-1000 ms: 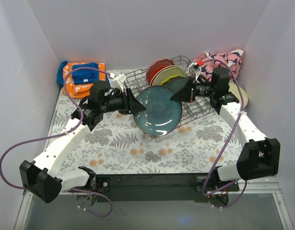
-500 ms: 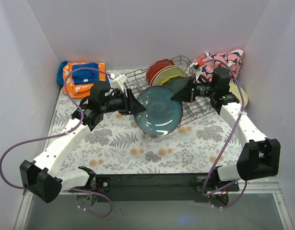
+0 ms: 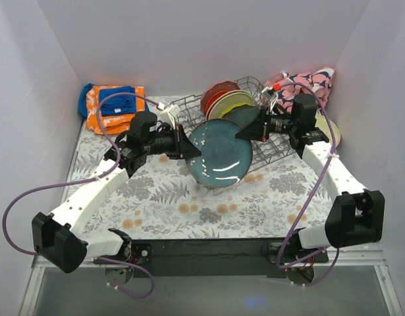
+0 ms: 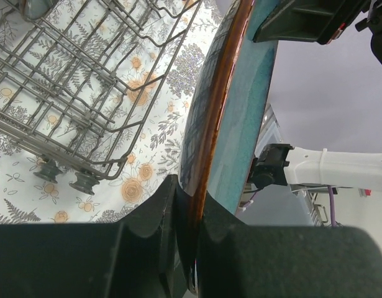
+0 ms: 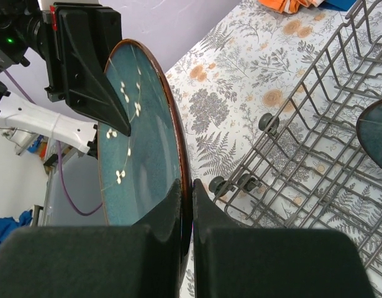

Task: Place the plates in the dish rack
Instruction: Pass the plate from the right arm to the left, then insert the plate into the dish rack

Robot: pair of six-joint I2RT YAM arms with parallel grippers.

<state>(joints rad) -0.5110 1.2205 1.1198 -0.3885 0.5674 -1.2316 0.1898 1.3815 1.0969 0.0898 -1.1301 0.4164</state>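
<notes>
1. change: the left end effector [image 3: 192, 150], a second ago open around the left rim of the teal plate [image 3: 220, 153], is now closed on it. in the left wrist view the rim is pinched between both fingers.
2. the left arm has also shifted slightly toward the rack [image 3: 186, 105]. the plate has barely moved.
3. right end effector [image 3: 243, 131]: no change, closed on the opposite rim. the right wrist view shows the rim between its fingers.
4. plate position: held off the surface [image 3: 169, 197], tilted on edge with its face up and toward the arm bases, just in front of the rack's near side. it is not in any slot.
5. rack: a red plate [image 3: 218, 92] and pale plates [image 3: 234, 102] stand in its far part. the section seen in the left wrist view shows the edge of a dark plate at the top left.
6. judgement: the plate is now gripped on both sides, which looks like a handover or a two-arm carry. either arm could probably let go without dropping it. this plate is not yet loaded.
7. risk, judged: if the arms pull unevenly on a rigid plate, it may slip or twist.
8. writing: none readable, and no brand or label shows on the arms, rack or plates.
9. marks: white twig marks [image 5: 124, 108] on the teal plate's face. the surface print is ferns and flowers, no text.
</notes>
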